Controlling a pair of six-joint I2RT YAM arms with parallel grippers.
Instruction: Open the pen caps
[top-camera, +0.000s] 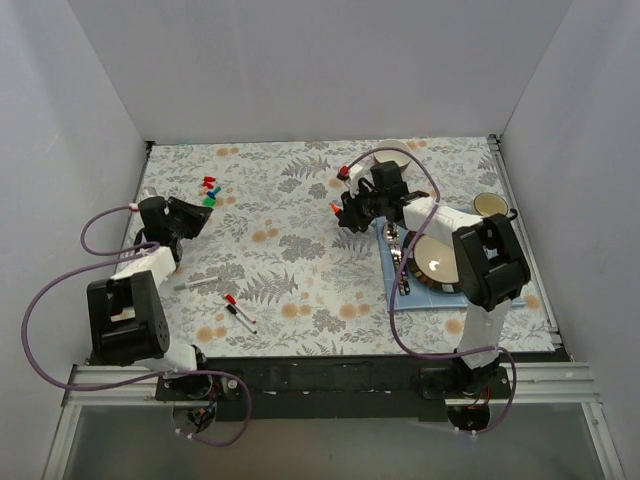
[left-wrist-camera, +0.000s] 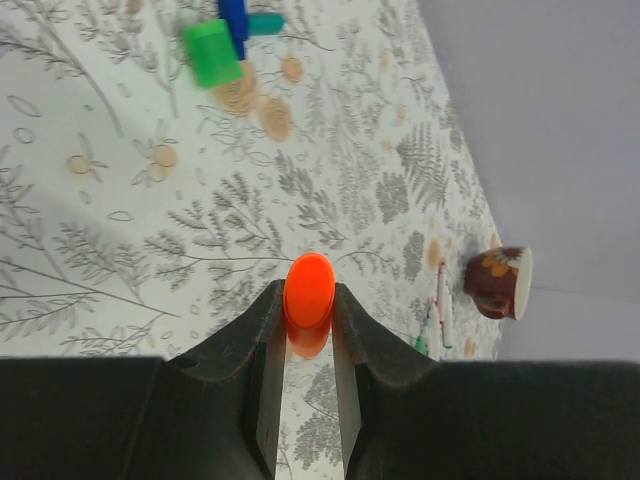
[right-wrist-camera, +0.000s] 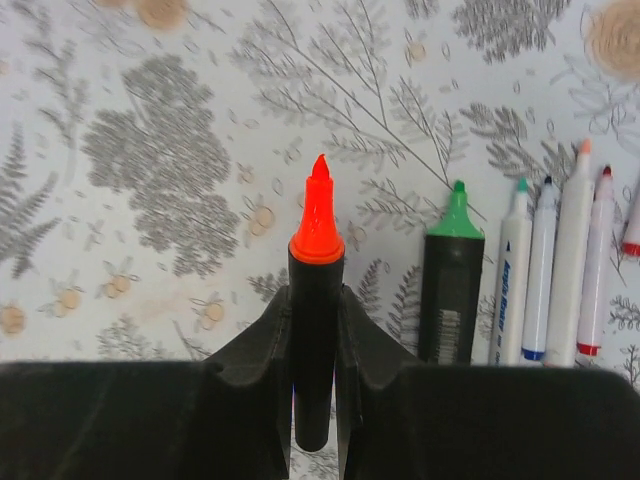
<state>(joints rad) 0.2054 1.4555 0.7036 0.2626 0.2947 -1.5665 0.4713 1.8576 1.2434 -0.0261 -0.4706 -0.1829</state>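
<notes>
The left gripper (left-wrist-camera: 308, 310) is clenching a small round orange cap (left-wrist-camera: 309, 283) between its 2 fingers, over the flowered cloth (left-wrist-camera: 120, 200). Further away, a green cap (left-wrist-camera: 212, 53) and a blue cap (left-wrist-camera: 235, 18) are lying close together on the cloth. The right gripper (right-wrist-camera: 316, 310) is grasping a black marker (right-wrist-camera: 316, 275), and its bare orange tip (right-wrist-camera: 318, 215) is pointing forward. Just beside it, a green-tipped marker (right-wrist-camera: 450, 290) and at least 4 slim white pens (right-wrist-camera: 541, 270), all uncapped, are lying side by side.
</notes>
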